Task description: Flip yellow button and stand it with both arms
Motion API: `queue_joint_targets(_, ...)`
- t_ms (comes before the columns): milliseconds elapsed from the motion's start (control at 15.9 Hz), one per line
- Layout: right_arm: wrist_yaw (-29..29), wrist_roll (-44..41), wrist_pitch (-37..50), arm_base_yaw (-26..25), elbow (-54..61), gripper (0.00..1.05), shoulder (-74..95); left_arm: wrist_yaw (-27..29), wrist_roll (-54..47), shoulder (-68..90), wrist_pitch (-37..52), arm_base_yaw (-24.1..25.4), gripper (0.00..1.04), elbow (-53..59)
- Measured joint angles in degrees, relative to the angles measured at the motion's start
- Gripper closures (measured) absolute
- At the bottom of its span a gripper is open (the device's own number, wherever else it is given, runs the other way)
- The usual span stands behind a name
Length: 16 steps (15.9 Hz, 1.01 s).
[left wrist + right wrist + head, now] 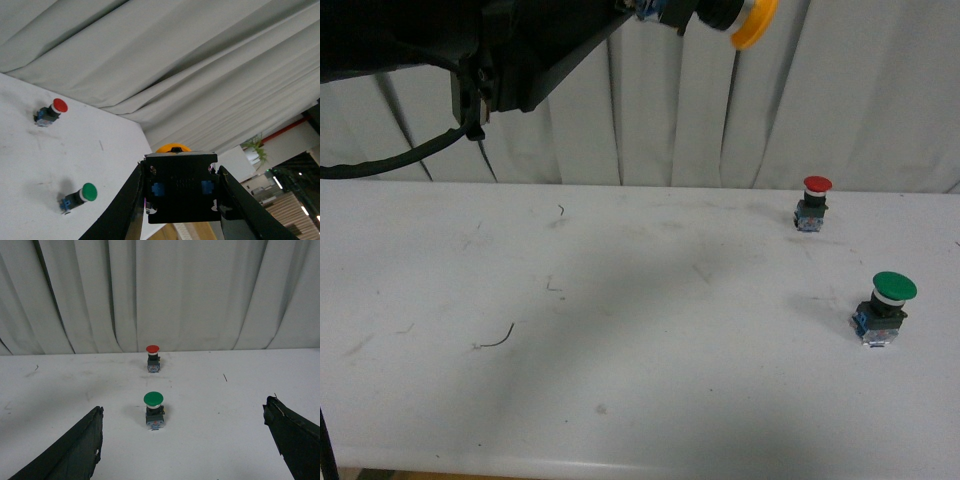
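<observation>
My left gripper [181,200] is shut on the yellow button [172,148] and holds it high above the table. In the front view the left arm fills the top left and the button's yellow cap [755,25] sticks out to the right at the top edge. In the left wrist view the button's black block sits between the jaws with blue marks showing and the cap pointing away. My right gripper [185,440] is open and empty, low over the table, with its jaws spread wide.
A red-capped button [814,203] stands upright at the back right of the white table [620,350]. A larger green-capped button [885,306] stands nearer, at the right. Both also show in the right wrist view, red [152,356] behind green [153,409]. A pleated curtain hangs behind.
</observation>
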<state>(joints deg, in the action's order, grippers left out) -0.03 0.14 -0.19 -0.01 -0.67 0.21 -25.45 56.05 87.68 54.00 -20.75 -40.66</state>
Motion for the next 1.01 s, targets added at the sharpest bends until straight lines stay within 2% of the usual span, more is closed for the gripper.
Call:
queue_joint_targets(189, 0.0, 0.0, 0.0, 0.0, 0.0, 0.06, 0.0, 0.1, 3.6, 0.4, 4.6, -2.2, 0.70, 1.4)
queue_joint_targets(441, 0.0, 0.0, 0.0, 0.0, 0.0, 0.06, 0.0, -2.1, 3.0, 2.1, 3.4, -3.3, 0.70, 0.5)
queue_joint_targets(630, 0.0, 0.0, 0.0, 0.0, 0.0, 0.06, 0.0, -6.6, -1.1, 2.8, 3.2, -3.4, 0.70, -0.9)
queue_joint_targets(1008, 0.0, 0.0, 0.1, 0.0, 0.0, 0.06, 0.0, -7.4, -4.1, 4.1, 0.0, -2.8, 0.70, -2.6)
